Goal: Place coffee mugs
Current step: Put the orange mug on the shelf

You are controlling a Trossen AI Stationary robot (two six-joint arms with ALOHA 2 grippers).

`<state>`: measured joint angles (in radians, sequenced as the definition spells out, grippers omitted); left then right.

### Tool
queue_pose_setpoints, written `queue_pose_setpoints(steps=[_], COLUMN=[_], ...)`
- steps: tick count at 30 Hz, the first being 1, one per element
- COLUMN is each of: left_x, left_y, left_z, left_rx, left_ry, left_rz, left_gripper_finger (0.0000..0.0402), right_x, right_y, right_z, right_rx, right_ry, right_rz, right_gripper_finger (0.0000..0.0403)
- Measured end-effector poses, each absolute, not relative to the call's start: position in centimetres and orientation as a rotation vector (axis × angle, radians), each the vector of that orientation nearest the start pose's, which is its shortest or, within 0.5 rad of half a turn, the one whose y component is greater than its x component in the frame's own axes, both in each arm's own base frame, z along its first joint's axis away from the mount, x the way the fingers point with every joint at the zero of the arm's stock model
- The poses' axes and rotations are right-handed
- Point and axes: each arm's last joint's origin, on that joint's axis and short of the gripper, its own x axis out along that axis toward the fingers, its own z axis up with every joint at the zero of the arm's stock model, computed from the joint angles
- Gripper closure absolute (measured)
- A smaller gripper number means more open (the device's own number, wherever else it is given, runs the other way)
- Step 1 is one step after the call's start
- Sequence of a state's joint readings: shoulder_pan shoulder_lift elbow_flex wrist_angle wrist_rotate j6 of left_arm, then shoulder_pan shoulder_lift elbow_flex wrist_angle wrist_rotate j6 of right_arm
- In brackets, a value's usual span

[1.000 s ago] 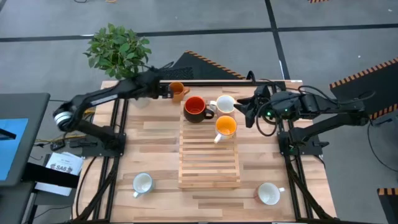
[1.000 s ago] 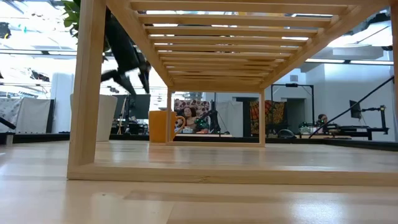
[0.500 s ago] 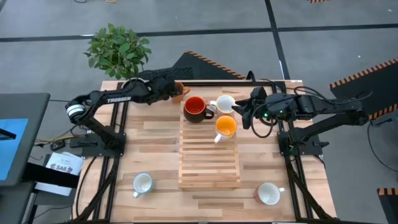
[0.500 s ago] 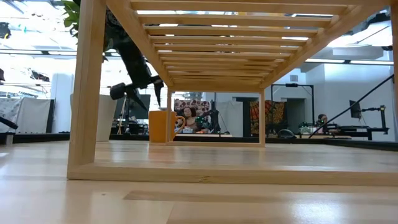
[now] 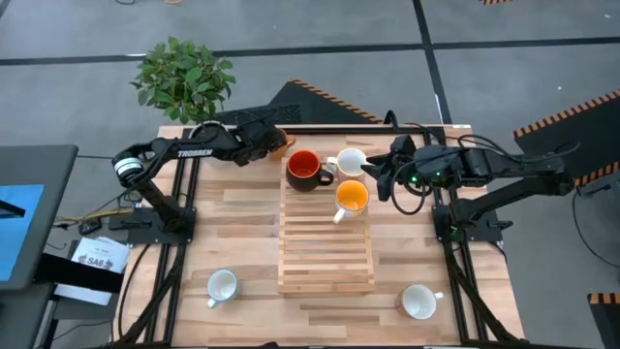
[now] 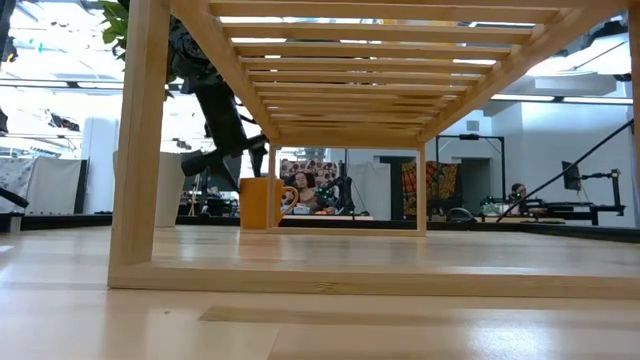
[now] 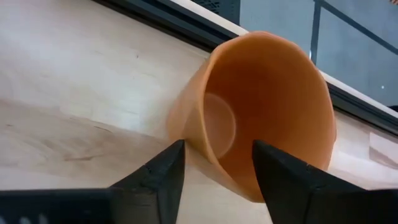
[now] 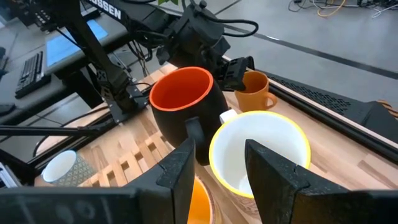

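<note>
An orange mug (image 7: 261, 118) stands upright on its base at the table's far edge (image 5: 280, 142). My left gripper (image 7: 216, 158) is open just short of it, its fingers on either side of the near wall, and hangs slightly above it in the low view (image 6: 222, 160). On the far end of the slatted wooden rack (image 5: 326, 242) stand a red mug with a dark outside (image 5: 303, 170), a white mug (image 5: 351, 161) and a second orange mug (image 5: 351, 197). My right gripper (image 5: 377, 174) is open to the right of the white mug (image 8: 261, 155).
Two more white mugs stand on the table near its front edge, one on the left (image 5: 223, 285) and one on the right (image 5: 418, 301). A potted plant (image 5: 184, 76) sits at the far left corner. A dark rail (image 7: 155, 18) runs just behind the orange mug.
My left gripper has moved right along the table's far edge toward the orange mug and come down lower beside it, staying open. The mugs have kept their places.
</note>
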<state>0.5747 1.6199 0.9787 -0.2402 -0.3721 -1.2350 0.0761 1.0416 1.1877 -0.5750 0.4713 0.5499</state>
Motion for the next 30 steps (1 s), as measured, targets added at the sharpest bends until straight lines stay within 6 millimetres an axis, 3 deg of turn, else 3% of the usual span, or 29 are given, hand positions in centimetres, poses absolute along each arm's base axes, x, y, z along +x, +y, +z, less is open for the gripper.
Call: queue_pose_setpoints(steps=[8,15,21,26,30], left_x=[26.6,25.6,22.8,20.0,17.7], left_y=[18.4,17.0,14.4,9.7,5.5], left_z=[19.8,21.1,24.8,27.8,29.7], left_rx=[-1.071,-0.978,-0.840,-0.793,-0.855], left_ry=[0.342,0.466,0.532,0.647,0.660], left_rz=[1.274,1.238,1.244,1.104,1.001], left_gripper_finger=[0.0386,0.0396,0.0397,0.0398,0.0399], right_x=[20.6,20.6,20.6,20.6,20.6], right_y=[0.3,0.2,0.2,0.2,0.2], right_z=[38.8,38.8,38.8,38.8,38.8], right_rx=[0.418,0.418,0.419,0.419,0.419], right_ry=[0.296,0.296,0.295,0.294,0.294], right_rz=[-0.491,-0.491,-0.491,-0.491,-0.491], right_gripper_finger=[0.0237,0.0237,0.0237,0.0237,0.0237])
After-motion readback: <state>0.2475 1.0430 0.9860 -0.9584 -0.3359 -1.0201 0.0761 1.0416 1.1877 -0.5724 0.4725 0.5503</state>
